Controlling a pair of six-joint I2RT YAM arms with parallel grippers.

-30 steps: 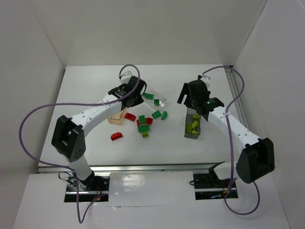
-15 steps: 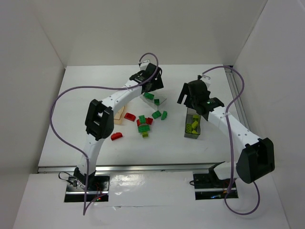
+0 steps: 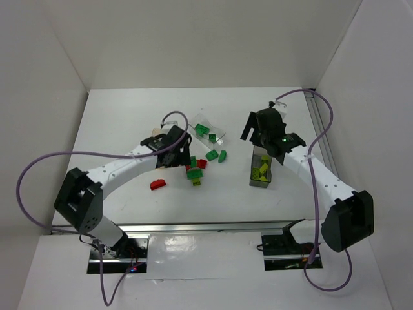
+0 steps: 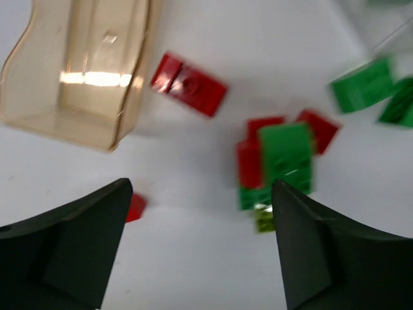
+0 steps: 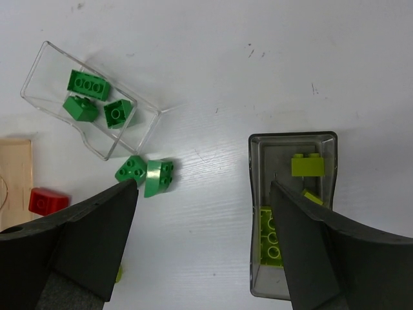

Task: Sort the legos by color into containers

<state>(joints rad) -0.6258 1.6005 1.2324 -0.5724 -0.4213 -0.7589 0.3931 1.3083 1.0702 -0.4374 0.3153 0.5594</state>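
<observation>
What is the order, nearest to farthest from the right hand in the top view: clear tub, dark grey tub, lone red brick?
1. dark grey tub, just beside the right hand, toward the bases.
2. clear tub, to its left.
3. lone red brick, far left.

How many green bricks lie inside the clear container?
3 in the clear container: first brick near its upper wall, second brick just below, third brick to their right. None seems hidden.
</observation>
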